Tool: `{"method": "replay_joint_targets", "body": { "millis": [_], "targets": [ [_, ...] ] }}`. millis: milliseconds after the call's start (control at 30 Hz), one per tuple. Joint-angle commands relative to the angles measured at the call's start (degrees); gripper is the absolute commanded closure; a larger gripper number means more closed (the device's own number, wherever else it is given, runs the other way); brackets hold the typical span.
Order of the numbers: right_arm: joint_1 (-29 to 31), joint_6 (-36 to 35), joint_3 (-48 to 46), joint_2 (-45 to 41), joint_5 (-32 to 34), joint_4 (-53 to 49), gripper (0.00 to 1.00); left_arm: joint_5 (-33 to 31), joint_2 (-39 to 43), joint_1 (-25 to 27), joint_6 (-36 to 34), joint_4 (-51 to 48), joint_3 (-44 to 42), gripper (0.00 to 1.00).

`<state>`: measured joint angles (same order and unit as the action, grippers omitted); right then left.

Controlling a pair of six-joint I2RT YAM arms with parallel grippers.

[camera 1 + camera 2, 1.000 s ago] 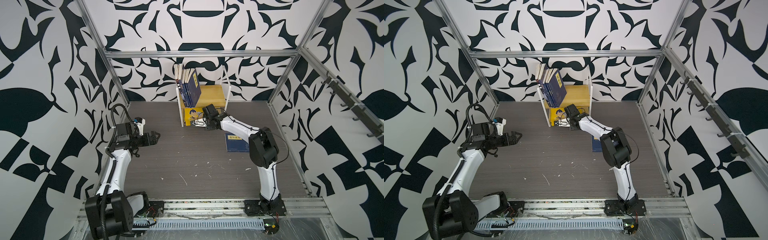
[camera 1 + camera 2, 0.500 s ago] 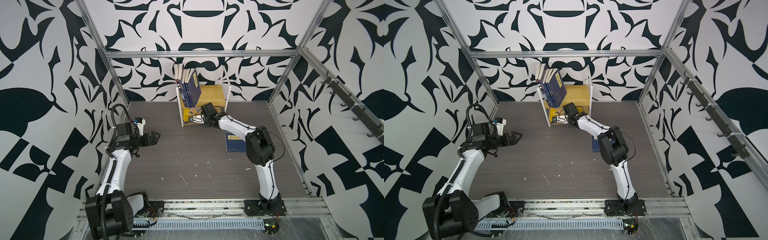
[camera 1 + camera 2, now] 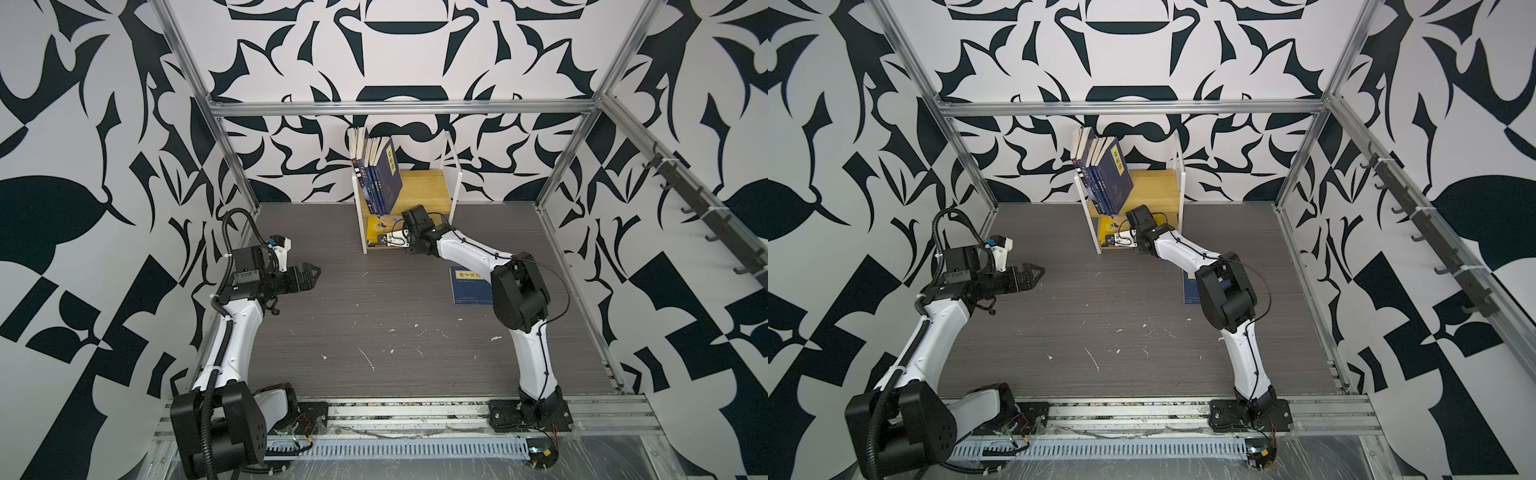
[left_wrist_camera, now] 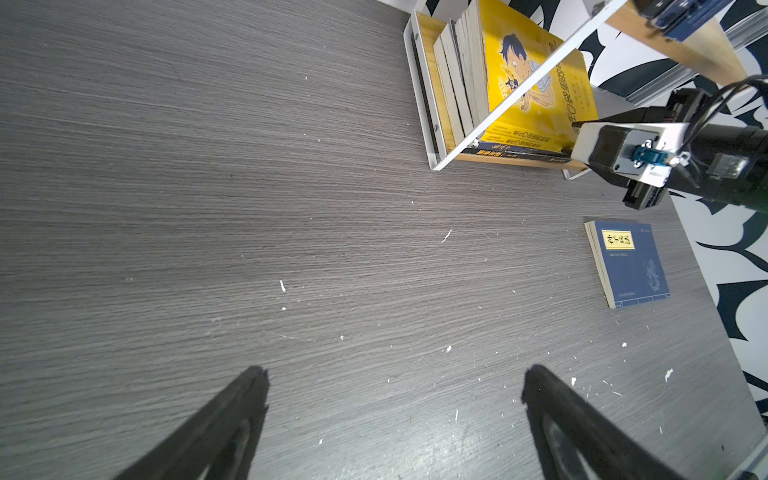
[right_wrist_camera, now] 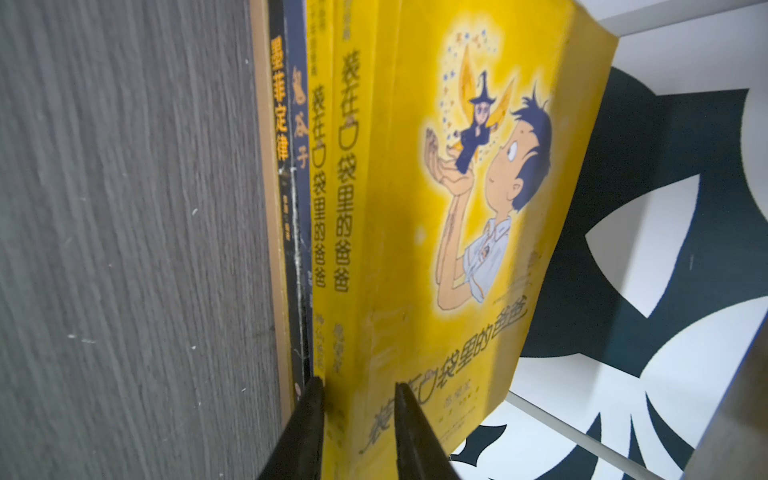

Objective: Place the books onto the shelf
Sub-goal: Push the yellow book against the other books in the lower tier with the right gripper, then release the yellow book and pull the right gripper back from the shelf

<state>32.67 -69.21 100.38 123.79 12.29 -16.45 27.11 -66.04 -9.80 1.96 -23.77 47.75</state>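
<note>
The shelf (image 3: 424, 187) stands at the far edge of the tabletop (image 3: 374, 332), against the patterned back wall. On its upper board a row of navy books (image 3: 384, 178) stands upright at the left post, and the outermost one shows a yellow title label towards the bare right half of the board. In both top views the lower tier holds more books lying flat in a stack, with the yellow cartoon books (image 3: 1108, 224) on top.

The right gripper (image 3: 382, 240) reaches into that lower tier from the front of the shelf. In the right wrist view its jaws stand a narrow way apart at the spine edge of the yellow cartoon books (image 5: 478, 208). One fingertip (image 5: 316, 384) lies by the seam with the dark spine (image 5: 300, 124) next to them, and the other lies over the front cover. I cannot tell whether the jaws are pinching the cover or merely flanking it. A black spine with yellow characters (image 5: 280, 124) sits next to the dark one, on the shelf's wooden lower board.

One navy book with a yellow label (image 4: 627, 262) lies flat, cover up, on the tabletop in front of the shelf's right end, near it but not touching. In a top view the right arm hides part of it.

The left gripper (image 3: 313, 274) hovers above the tabletop well apart from the shelf, out to the front of its left post. Its jaws are spread wide and nothing is between them (image 4: 395, 374).
</note>
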Motion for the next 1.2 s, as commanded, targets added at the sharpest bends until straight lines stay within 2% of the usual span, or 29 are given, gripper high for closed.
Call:
{"method": "replay_joint_targets", "body": {
  "millis": [0,233,400,467,600,700,800,900,1033,1167],
  "targets": [
    [-0.64,-1.36,-0.65,-4.73,1.06,0.34,0.72,1.18,0.84,-0.24,0.28,0.64,-0.81,0.00],
    [-1.66,-0.55,-1.31,-4.99,1.96,1.66,0.78,1.27,1.08,-0.26,0.33,0.73,-0.96,0.00],
    [-1.91,-0.53,-1.84,-5.00,2.19,2.38,0.78,1.18,1.13,-0.24,0.31,0.70,-0.88,0.00],
    [-1.94,-0.60,-2.03,-5.36,2.30,2.01,0.77,1.13,1.18,-0.27,0.32,0.62,-0.86,0.00],
    [-1.57,2.09,-2.79,-8.38,2.34,-0.65,0.65,1.12,1.20,-0.23,0.31,0.62,-0.90,0.00],
    [-1.45,10.51,-4.17,-13.11,-0.44,-6.45,0.58,1.11,1.31,-0.28,0.20,0.62,-0.80,0.00],
    [-1.73,22.39,-6.14,-18.51,-8.07,-14.98,0.54,2.06,1.37,-0.24,-0.20,0.55,-0.90,0.00],
    [-2.17,30.09,-14.36,-25.17,-11.43,-13.30,0.50,2.46,1.20,-0.29,-0.03,0.73,-0.99,0.00],
    [-5.29,42.64,-23.33,-32.62,-11.18,-8.74,0.41,2.49,1.30,-0.24,0.32,1.23,-1.04,0.00],
    [-9.90,54.54,-25.19,-35.80,-6.20,-13.31,0.37,1.90,1.53,-0.27,0.58,1.44,-0.89,0.00]
  ]
}}
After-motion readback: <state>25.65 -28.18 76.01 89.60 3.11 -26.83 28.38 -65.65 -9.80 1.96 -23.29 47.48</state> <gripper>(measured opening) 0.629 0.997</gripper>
